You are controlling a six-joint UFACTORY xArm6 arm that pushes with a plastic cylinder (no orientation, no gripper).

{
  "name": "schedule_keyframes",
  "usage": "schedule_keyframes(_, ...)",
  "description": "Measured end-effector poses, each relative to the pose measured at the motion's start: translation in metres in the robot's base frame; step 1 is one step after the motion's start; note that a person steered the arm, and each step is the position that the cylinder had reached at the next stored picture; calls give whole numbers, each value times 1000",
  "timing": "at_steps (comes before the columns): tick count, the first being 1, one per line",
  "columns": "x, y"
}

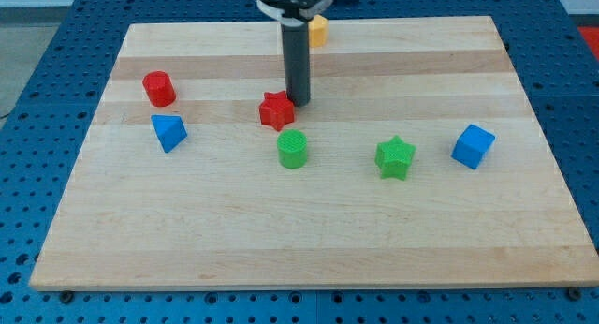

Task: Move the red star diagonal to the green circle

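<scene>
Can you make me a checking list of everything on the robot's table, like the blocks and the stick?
Surface: pale wooden board, flat.
Job's things: red star just above the green circle, slightly to the view's left of it, a small gap between.
Clutter: red cylinder, blue triangle, green star, blue cube, yellow block partly hidden behind the rod.
Grippers: none; my tip sits at the red star's upper right edge.
Cables: nothing seen.
Surroundings: blue perforated table.
</scene>
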State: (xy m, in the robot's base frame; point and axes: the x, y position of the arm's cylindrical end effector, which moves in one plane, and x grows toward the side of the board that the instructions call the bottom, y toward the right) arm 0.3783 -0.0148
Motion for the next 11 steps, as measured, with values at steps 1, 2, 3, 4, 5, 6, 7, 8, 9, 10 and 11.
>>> schedule_keyframes(1,28,-37)
schedule_keyframes(2,34,-51)
schedule_keyframes(3,13,-29)
schedule_keyframes(4,-5,-39)
schedule_keyframes(5,11,-75)
schedule_keyframes(6,69,-89)
schedule_keyframes(7,118,-89)
schedule_keyframes(8,117,-89)
schedule_keyframes(9,102,-100)
schedule_keyframes(10,100,-141)
schedule_keyframes(11,105,-190)
